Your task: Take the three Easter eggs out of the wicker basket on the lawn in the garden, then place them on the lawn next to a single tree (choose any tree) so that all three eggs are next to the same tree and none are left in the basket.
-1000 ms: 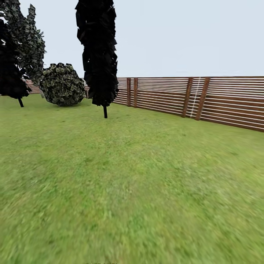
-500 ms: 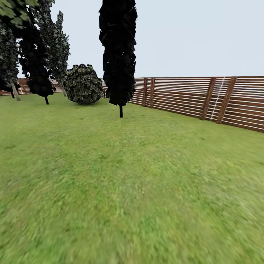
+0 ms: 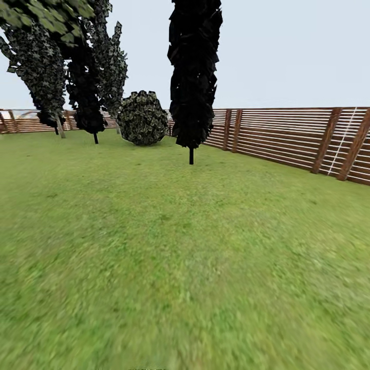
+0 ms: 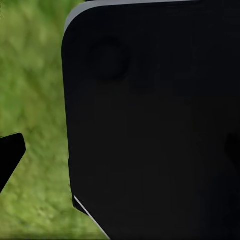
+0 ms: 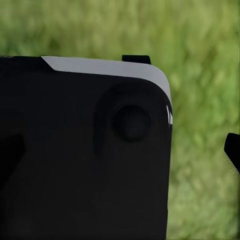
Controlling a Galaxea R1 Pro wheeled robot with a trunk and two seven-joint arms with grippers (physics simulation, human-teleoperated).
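Observation:
The lawn (image 3: 169, 257) spreads out green and slightly patchy ahead of me in the head view. Far back on the left stands a tree (image 3: 60, 127) with a pale trunk under grey-green leaves. The Easter eggs and the wicker basket are out of view. In the left wrist view my left gripper (image 4: 120, 155) hangs over grass beside a black part of my own body, its dark fingertips (image 4: 10, 156) far apart at the picture's edges. My right gripper (image 5: 120, 150) is likewise spread wide, with one fingertip (image 5: 233, 150) over grass. Neither holds anything.
A narrow black-leaved tree (image 3: 192, 77) rises mid-distance, with a second one (image 3: 87, 97) further left. A round dark bush (image 3: 143, 118) sits between them. A brown slatted fence (image 3: 288, 141) runs along the right and back of the grass.
The whole head picture has slid to the right, so the camera has turned left. More trees have come into sight at the left edge.

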